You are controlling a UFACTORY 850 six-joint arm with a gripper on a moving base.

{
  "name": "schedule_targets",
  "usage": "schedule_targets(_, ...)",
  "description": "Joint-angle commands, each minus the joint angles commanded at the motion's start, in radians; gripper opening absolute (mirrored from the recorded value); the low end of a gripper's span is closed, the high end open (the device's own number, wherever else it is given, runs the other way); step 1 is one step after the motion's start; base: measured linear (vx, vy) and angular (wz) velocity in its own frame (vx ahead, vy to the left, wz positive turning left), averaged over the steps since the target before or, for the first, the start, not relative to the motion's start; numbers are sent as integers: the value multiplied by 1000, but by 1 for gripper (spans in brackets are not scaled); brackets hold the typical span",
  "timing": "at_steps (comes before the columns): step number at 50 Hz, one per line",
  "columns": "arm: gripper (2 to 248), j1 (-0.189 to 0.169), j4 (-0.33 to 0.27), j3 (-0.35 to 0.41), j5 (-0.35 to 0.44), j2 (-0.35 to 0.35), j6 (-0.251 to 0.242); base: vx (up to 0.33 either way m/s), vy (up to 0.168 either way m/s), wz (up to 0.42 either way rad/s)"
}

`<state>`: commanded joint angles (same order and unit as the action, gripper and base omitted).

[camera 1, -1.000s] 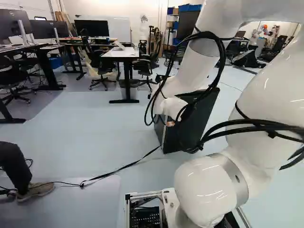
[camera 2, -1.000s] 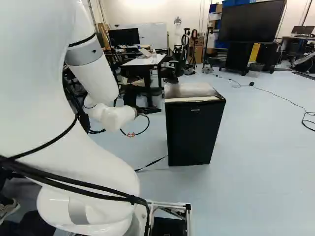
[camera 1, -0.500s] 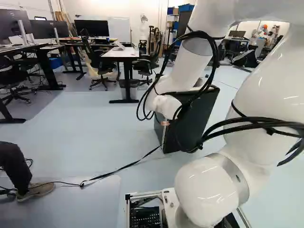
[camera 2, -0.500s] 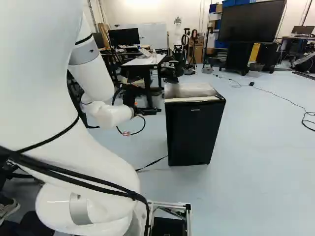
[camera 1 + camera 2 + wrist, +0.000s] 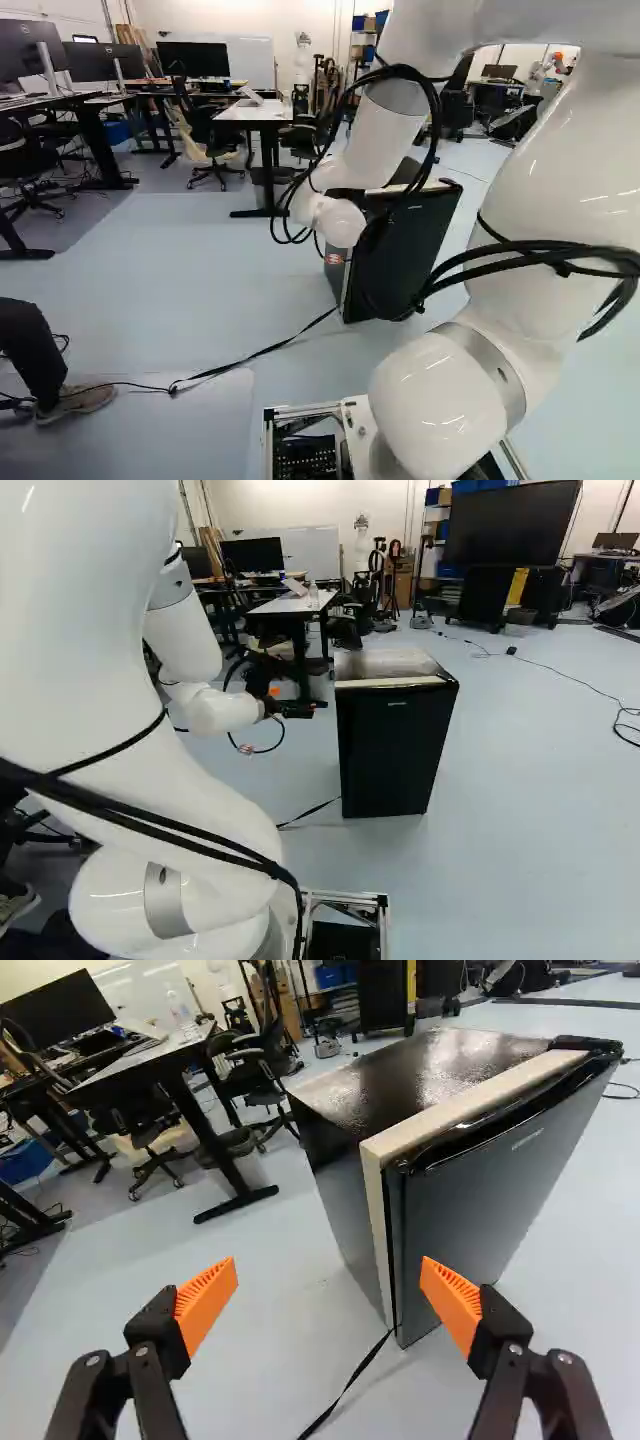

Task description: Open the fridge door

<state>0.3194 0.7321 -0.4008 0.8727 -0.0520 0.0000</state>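
The hand (image 5: 318,709) gapes wide, with room before the fridge's (image 5: 470,1195) edge.

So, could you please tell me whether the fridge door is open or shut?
Shut: the door lies along the fridge's pale front edge, no interior showing.

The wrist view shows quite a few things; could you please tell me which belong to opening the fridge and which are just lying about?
For the job:
- fridge
- door
- gripper

Just lying or standing about:
- table
- monitor
- strap
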Motion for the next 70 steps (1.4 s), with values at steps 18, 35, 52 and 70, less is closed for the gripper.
schedule_targets(18, 247, 46, 155, -65, 5, -83, 0, 0, 0, 0)
schedule_targets(35, 247, 73, 301, -146, 18, -199, 0, 0, 0, 0)
schedule_targets(52, 247, 78, 448, -231, 44, -314, 0, 0, 0, 0)
schedule_targets(70, 247, 70, 604, -316, 86, -398, 0, 0, 0, 0)
